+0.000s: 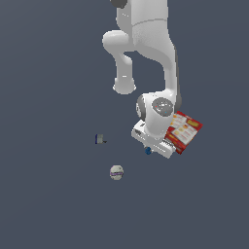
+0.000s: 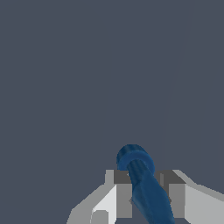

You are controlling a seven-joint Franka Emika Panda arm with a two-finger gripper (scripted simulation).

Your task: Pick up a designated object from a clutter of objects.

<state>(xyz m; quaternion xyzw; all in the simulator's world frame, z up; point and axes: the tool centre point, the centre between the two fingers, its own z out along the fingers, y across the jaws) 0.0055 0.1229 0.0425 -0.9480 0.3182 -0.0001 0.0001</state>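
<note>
The designated object (image 2: 142, 183) is a slim bright-blue thing with a rounded cap end; in the wrist view it lies between my two grey fingertips, which press its sides. In the exterior view only its blue tip (image 1: 148, 151) peeks out beside the white hand. My gripper (image 1: 154, 150) is shut on it, low near the floor, and the fingers themselves are hidden under the hand there. The gripper (image 2: 146, 192) shows in the wrist view with the blue thing filling the gap. Of the clutter, the red box (image 1: 184, 132) stands just behind the hand.
A small white ball with a purple mark (image 1: 116, 172) lies toward the exterior view's left of the gripper. A tiny grey-blue block (image 1: 100, 139) sits farther to that side. The floor is plain dark grey.
</note>
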